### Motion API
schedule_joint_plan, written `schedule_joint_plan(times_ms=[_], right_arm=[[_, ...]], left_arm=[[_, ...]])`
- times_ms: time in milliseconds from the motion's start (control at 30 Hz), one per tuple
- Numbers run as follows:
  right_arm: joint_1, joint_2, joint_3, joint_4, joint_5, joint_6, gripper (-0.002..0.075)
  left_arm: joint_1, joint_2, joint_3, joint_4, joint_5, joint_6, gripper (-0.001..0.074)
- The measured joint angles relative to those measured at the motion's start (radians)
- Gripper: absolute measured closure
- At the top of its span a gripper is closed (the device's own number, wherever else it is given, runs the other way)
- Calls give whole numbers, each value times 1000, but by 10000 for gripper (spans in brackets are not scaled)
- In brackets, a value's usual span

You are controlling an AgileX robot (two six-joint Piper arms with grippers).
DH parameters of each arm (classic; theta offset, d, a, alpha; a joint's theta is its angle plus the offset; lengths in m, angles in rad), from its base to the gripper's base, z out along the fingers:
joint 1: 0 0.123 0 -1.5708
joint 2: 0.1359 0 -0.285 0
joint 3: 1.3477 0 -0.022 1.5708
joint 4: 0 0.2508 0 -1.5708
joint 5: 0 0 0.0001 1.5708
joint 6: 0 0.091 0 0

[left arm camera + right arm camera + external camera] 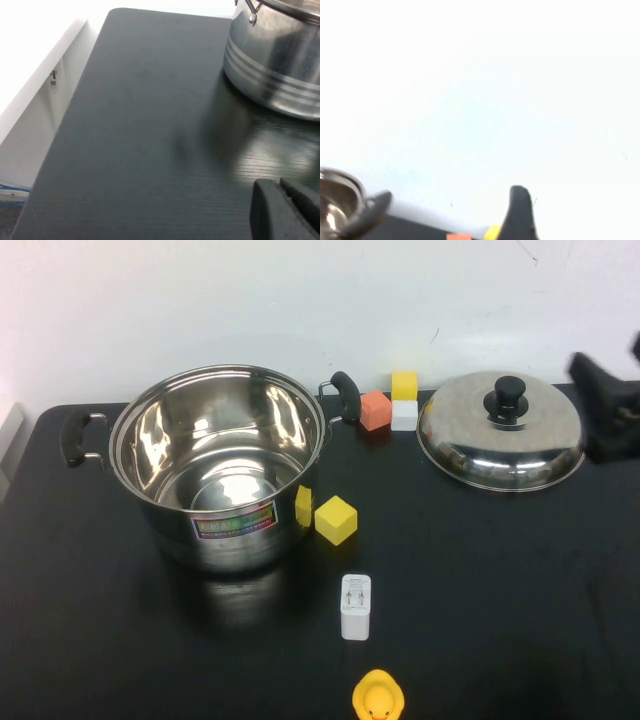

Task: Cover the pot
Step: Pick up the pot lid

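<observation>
While uncovered, the large shiny stainless-steel pot [220, 465] with black side handles stands left of centre on the black surface [500, 580]. Domed steel lid [500, 430] with black knob: far right, well apart. Yellow cube [336, 519] just beside the pot; white charger [355, 606] nearer. Right gripper [610, 405]: beside the lid's right rim, jaws spread. Left gripper [287, 210]: well above the table near the pot, jaws pressed together.

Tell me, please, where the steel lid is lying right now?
In the high view the lid rests on the table's far right, beside the stacked blocks, with the right tool just beyond it.
</observation>
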State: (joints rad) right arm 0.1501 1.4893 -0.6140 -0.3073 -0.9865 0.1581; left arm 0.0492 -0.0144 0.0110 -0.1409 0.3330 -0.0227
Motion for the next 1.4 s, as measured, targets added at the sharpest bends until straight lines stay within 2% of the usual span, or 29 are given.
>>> schedule_joint_plan(times_ms=[333,600,800,1400], right_arm=[[0,440,-359,-2,0,-50,181],[-2,623,-567,52,79,-74,181],[-12,692,-669,60,167,-74,181],[-12,910,-843,127,222,-74,183]], left_arm=[[0,0,0,0,0,0,737],[0,0,0,0,0,0,737],[0,0,0,0,0,0,737],[0,0,0,0,0,0,737]])
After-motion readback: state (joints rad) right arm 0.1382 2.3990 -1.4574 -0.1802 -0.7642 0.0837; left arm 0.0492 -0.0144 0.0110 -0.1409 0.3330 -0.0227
